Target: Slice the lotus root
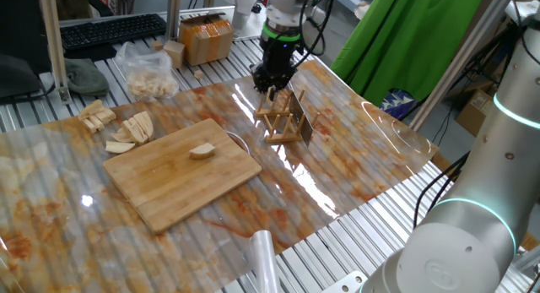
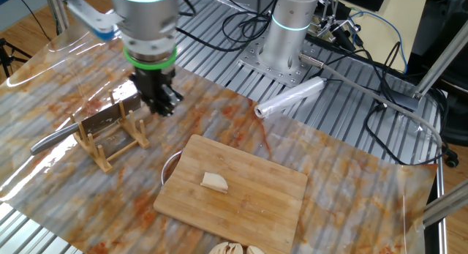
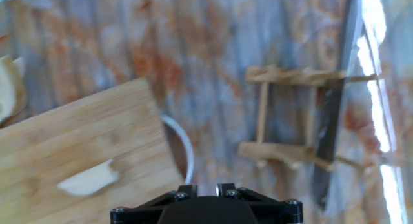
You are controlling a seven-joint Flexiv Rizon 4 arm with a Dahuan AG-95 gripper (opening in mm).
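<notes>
Bamboo board [image 1: 181, 173] at table centre carries one lotus piece [image 1: 202, 151]; earlier cuts [image 1: 118, 127] lie off its ten o'clock corner in one fixed view. Your gripper [image 1: 272, 82] hangs at the knife [image 2: 84, 125], which rests on edge in the wooden rack [image 1: 282, 120] at the board's three o'clock. You appear to be at the fetch-the-knife step; the jaws stand nearly closed. Next you'll likely need to settle squarely over the handle and close firmly, since a tilted blade could snag the rack. The table wears a clear sheet [image 2: 344, 166], stained orange, over ribbed metal. Around it: a keyboard [image 1: 110, 29], cardboard boxes [image 1: 205, 38], green cloth [image 1: 405, 40], a plastic roll [image 2: 289, 98].
</notes>
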